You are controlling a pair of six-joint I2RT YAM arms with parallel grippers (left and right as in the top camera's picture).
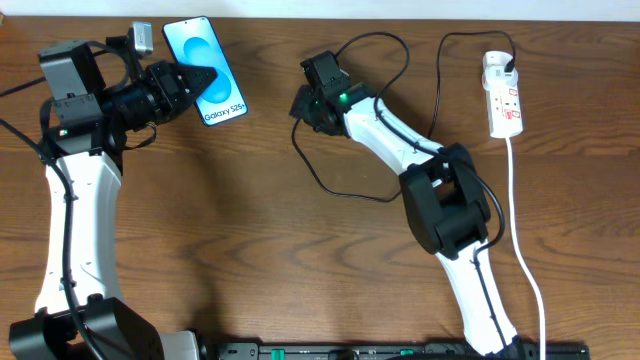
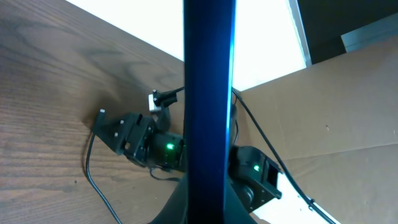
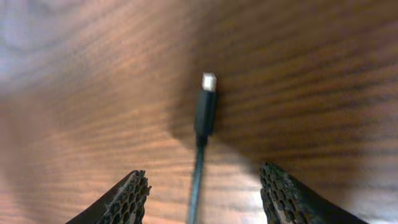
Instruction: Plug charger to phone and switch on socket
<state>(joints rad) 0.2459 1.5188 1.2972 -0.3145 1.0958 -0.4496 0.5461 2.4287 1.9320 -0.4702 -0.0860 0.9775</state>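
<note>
The phone (image 1: 197,45), blue screen up, is at the back left with its left edge held in my left gripper (image 1: 200,79), which is shut on it. In the left wrist view the phone (image 2: 209,93) shows edge-on as a dark blue upright bar rising from the gripper (image 2: 208,208). The charger's thin black cable (image 1: 345,192) loops across the table's middle. Its metal-tipped plug (image 3: 206,106) lies flat on the wood. My right gripper (image 3: 205,196) is open just above it, one finger on each side of the cable and not touching it. The socket (image 1: 503,97) lies at the back right.
A black adapter (image 1: 497,62) is plugged into the socket's far end, and the white cord (image 1: 520,230) runs toward the front edge. My right arm (image 1: 440,190) reaches over the cable loop. A brown cardboard panel (image 2: 336,112) stands beyond the table.
</note>
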